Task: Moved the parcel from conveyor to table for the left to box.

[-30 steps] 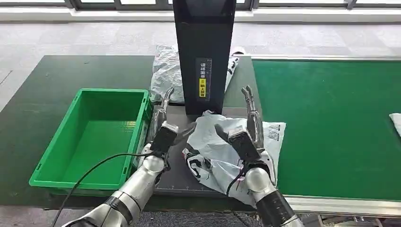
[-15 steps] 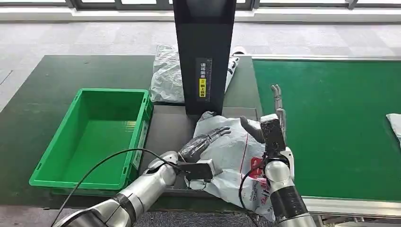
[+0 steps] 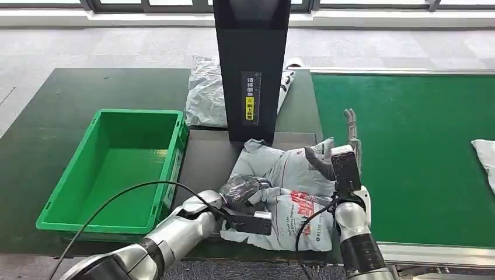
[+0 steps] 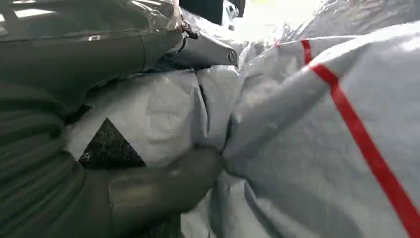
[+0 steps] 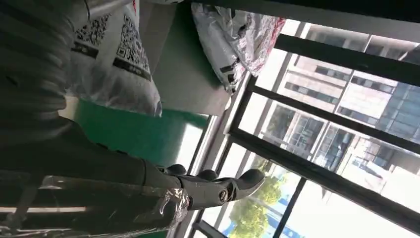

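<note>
Left hand grabs the parcel on the table.
The left hand point(image 3: 244, 192) squeezes the soft parcel point(image 3: 292, 195) to carry it to the green box point(image 3: 117, 166); the right hand point(image 3: 344, 154), fingers straight and empty, is beside it.

Parcel point(image 3: 292, 192): pale grey plastic mailer, red stripe and red print, black triangle mark, black QR codes on white label. Second bag point(image 3: 205, 90) at far edge of tabletop point(image 3: 64, 111): translucent white-grey, black print. Tabletop: dark green. Bin point(image 3: 117, 169): bright green. Conveyor point(image 3: 408, 146): mid green belt, silver rim. Pillar point(image 3: 252, 64): black, yellow-and-white label. Left robot hand point(image 3: 242, 192): dark grey fingers, silver arm, black cable. Right robot hand point(image 3: 344, 157): dark grey, black wrist block.
</note>
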Controlling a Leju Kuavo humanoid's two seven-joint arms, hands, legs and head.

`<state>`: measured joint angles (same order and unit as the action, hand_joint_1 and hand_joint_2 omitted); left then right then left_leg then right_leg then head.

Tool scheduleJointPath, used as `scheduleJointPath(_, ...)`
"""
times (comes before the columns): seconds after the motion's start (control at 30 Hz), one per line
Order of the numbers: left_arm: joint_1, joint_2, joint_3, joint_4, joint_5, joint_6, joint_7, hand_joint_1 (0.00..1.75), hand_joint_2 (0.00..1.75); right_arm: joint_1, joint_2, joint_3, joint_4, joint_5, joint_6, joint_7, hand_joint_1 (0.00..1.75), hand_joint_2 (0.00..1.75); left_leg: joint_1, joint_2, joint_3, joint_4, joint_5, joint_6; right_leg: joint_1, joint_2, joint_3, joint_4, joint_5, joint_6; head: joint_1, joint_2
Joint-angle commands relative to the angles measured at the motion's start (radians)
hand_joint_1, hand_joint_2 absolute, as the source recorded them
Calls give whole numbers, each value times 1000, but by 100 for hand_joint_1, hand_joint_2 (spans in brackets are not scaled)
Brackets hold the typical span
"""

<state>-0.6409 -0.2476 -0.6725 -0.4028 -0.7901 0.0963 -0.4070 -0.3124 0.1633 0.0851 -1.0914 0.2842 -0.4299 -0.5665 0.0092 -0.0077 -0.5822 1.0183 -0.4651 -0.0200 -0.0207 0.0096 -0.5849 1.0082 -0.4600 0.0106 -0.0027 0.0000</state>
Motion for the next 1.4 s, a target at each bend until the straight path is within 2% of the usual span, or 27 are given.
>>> scheduleJointPath(0.03,-47,24,64,0,-37,225,122,175,175,107,2,-43,-152,3,0,22,0,175,1,-1,0,-2,1,0,1,-3,0,-2,1,-2,0,0)
scheduleJointPath(0.1,-52,21,109,-25,-44,305,149,175,175,120,0,-26,-158,0,6,34,0,175,1,-1,-1,0,1,0,1,-2,-1,0,0,-1,0,0)
scheduleJointPath(0.23,-76,46,176,-92,-109,578,231,175,175,131,9,20,-128,-4,-7,23,0,175,1,1,-1,0,1,0,1,-1,-1,0,1,-1,0,0)
scheduleJointPath(0.3,-48,75,285,-269,-297,602,311,175,175,130,14,36,-112,-10,-21,20,0,175,1,2,-1,0,1,0,2,1,-2,0,2,-2,0,0)
scheduleJointPath(0.33,-30,66,399,-367,-421,602,311,175,175,127,18,44,-101,-13,-29,17,0,175,1,3,-2,0,1,0,1,1,-3,0,2,-2,0,0)
scheduleJointPath(0.4,-35,62,458,-406,-490,602,306,175,175,123,24,49,-93,-14,-36,14,0,175,1,3,-3,1,1,0,1,2,-4,1,2,-2,0,0)
scheduleJointPath(0.47,-14,60,533,-533,-683,602,366,175,175,129,22,56,-99,-13,-48,13,0,175,1,3,-3,1,1,0,2,2,-4,1,2,-2,0,0)
scheduleJointPath(0.53,-18,91,533,-581,-760,602,439,175,175,151,13,62,-123,-11,-54,16,0,175,1,4,-2,0,0,0,2,2,-3,1,2,-2,0,0)
scheduleJointPath(0.57,-28,168,461,-603,-781,602,568,175,175,173,5,65,-144,-10,-60,23,0,175,1,5,-1,0,1,0,2,3,-3,0,2,-2,0,0)
scheduleJointPath(0.6,-34,189,448,-602,-780,602,595,175,175,182,0,66,-150,-10,-59,23,0,175,1,5,-1,0,0,-1,1,3,-3,1,2,-2,0,0)
scheduleJointPath(0.7,-34,189,448,-602,-780,602,595,175,175,182,0,66,-150,-10,-59,23,0,175,1,4,0,-1,1,-1,2,2,-2,0,2,-2,0,0)
scheduleJointPath(0.73,-31,215,435,-615,-781,602,623,175,175,187,-2,64,-156,-10,-60,24,0,175,1,5,0,-1,1,-1,1,3,-2,1,1,-2,0,0)
scheduleJointPath(0.8,-56,316,317,-591,-781,602,815,175,175,211,-10,63,-180,-11,-65,30,0,175,1,1,-1,-1,1,0,1,1,-3,1,1,-2,0,0)
scheduleJointPath(0.83,-52,341,348,-579,-781,602,831,175,175,229,-18,64,-195,-9,-65,32,0,175,1,0,-1,-1,1,0,2,-1,-2,0,1,-2,0,0)
scheduleJointPath(0.87,-50,356,367,-566,-781,602,838,175,175,237,-23,64,-201,-10,-64,34,0,175,1,0,-1,-1,1,-1,1,-1,-2,0,0,-2,0,0)
scheduleJointPath(0.97,-15,394,573,-539,-776,602,765,175,175,259,-38,67,-206,-13,-57,35,0,175,2,6,2,-3,1,-1,1,5,-1,-1,1,-3,0,0)
scheduleJointPath(1.03,-8,399,606,-541,-772,602,741,175,175,260,-37,68,-207,-13,-56,35,0,175,2,6,1,-2,1,-1,2,6,-2,0,1,-3,0,0)
scheduleJointPath(1.07,-1,409,667,-510,-778,602,726,175,175,257,-37,73,-206,-12,-53,35,0,175,2,8,1,-3,1,-1,2,6,-2,-1,2,-3,0,0)
scheduleJointPath(1.1,-7,419,680,-481,-781,602,732,175,175,255,-38,77,-204,-13,-50,35,0,175,2,4,-1,-2,1,-1,2,4,-2,0,1,-2,0,0)
scheduleJointPath(1.2,-26,436,742,-374,-731,602,689,175,175,255,-41,86,-203,-24,-56,30,0,175,2,7,2,-4,2,-1,3,5,-1,-2,2,-3,0,0)
scheduleJointPath(1.23,-33,438,752,-342,-741,602,692,175,175,254,-44,90,-200,-24,-57,30,0,175,2,3,0,-2,1,-1,2,3,-2,0,0,-2,0,0)
scheduleJointPath(1.33,-28,438,818,-273,-759,602,697,175,175,262,-61,103,-194,-29,-51,29,0,175,2,5,1,-3,1,-1,2,4,-2,0,1,-2,0,0)
scheduleJointPath(1.37,-59,428,878,-165,-728,602,650,175,175,262,-67,107,-190,-34,-51,27,0,175,2,5,1,-3,2,-1,2,4,-1,-1,1,-3,0,0)
scheduleJointPath(1.4,-73,437,855,-134,-722,602,659,175,175,257,-65,100,-184,-35,-58,15,0,175,2,4,0,-3,1,-1,2,3,-2,0,1,-2,0,0)
